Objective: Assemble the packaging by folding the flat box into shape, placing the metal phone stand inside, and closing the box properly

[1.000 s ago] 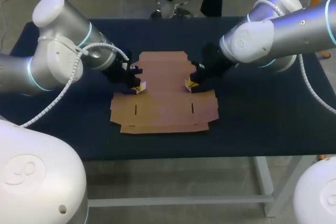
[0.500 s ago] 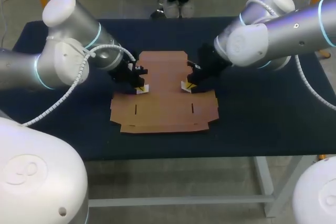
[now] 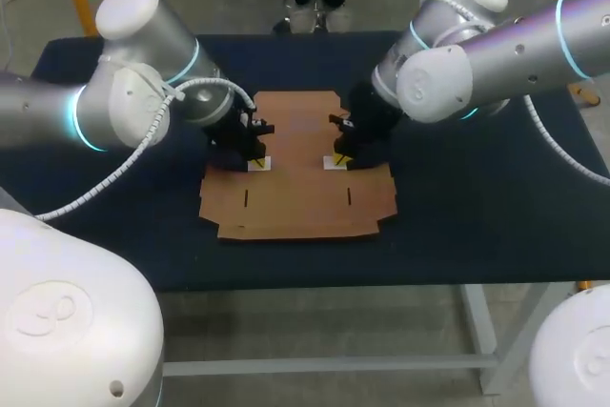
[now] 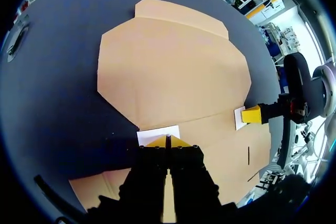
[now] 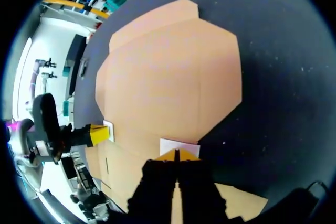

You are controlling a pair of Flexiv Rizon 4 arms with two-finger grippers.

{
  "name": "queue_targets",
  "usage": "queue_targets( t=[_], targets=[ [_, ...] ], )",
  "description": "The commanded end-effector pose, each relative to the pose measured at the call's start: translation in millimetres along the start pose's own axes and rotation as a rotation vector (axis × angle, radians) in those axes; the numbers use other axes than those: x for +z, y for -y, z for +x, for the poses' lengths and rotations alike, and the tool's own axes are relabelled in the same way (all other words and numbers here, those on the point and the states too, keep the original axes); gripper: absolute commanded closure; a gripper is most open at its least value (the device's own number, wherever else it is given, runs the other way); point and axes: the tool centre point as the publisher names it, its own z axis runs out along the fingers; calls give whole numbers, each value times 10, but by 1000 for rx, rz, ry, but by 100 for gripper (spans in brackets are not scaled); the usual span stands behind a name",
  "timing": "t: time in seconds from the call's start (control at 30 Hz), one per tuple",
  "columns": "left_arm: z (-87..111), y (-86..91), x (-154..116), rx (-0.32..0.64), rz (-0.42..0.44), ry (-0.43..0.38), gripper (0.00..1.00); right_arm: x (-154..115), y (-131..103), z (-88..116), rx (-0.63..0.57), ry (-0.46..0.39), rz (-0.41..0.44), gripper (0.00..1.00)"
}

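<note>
Pressure wants to be even, probably: the left gripper (image 3: 257, 160) and right gripper (image 3: 335, 159), both with yellow tips pinched together and holding nothing, sit tips-down on the flat brown cardboard box blank (image 3: 295, 195) lying unfolded on the dark blue table (image 3: 457, 212), so the 2 should pin its fold line equally.

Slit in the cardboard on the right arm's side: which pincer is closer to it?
Right. The right pincer is tip-down on the flat cardboard just beyond that slit; the left pincer is across the sheet, nearer the other slit.
</note>
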Motion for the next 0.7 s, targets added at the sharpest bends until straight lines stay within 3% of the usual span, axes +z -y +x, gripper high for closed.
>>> queue_targets(
  t=[0.03,0.23,0.33,0.5,0.7],
  targets=[
    [-38,19,63,-10,-9,37,100,121,-41,-18,2,0,16,100],
    [-41,16,-65,-17,0,29,100,-13,-17,-4,-8,-37,-3,100],
    [-49,26,-153,-18,-2,13,100,-115,-5,-16,-40,-110,7,100],
    [-88,58,-302,-29,-11,-9,100,-298,-6,-105,-52,-190,8,100],
    [-120,70,-425,-46,-8,-10,100,-414,-25,-199,-41,-226,1,100]
  ],
)
